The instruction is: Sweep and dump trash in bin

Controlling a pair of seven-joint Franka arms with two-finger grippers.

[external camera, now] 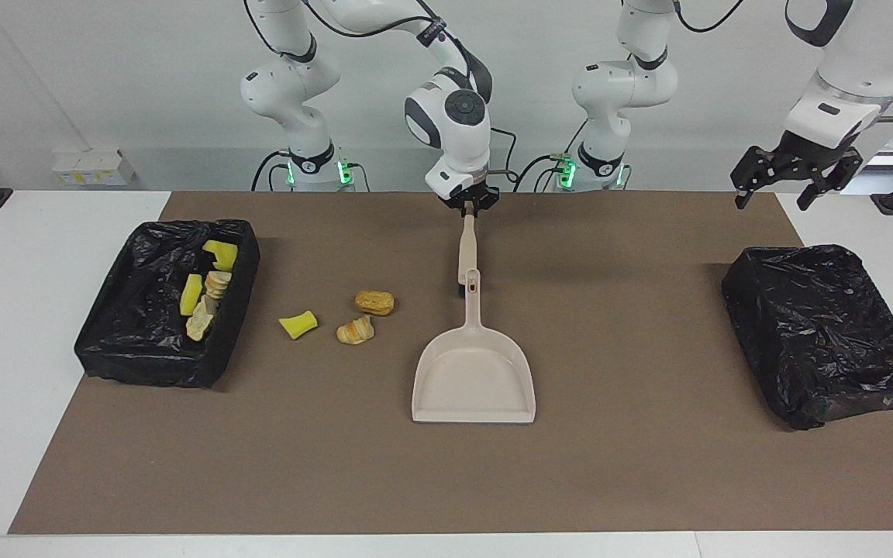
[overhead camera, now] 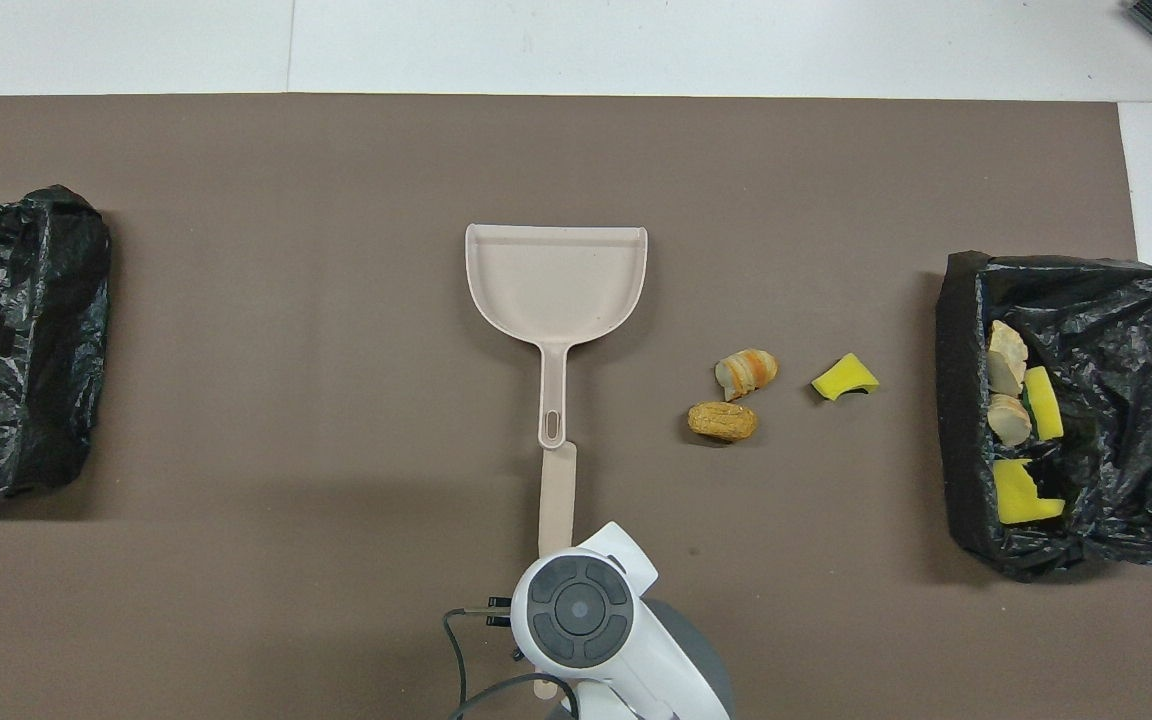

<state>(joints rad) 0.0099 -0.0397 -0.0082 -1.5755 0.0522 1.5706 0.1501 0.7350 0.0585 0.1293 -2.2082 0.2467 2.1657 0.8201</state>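
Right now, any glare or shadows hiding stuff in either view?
Facing view: glossy highlights on the covered black bag, soft shadow beside the dustpan. Overhead view: sheen on the open bin's liner, trash inside readable; wrist housing hides the right gripper.

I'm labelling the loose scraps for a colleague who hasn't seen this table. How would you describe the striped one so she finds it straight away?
Start at the open black-lined bin at the right arm's end of the brown mat; three scraps lie between it and the beige plastic dustpan. The striped croissant-like chunk is the one nearest the dustpan's tray, with orange and cream bands, unlike the plain tan bread roll and the yellow sponge wedge.
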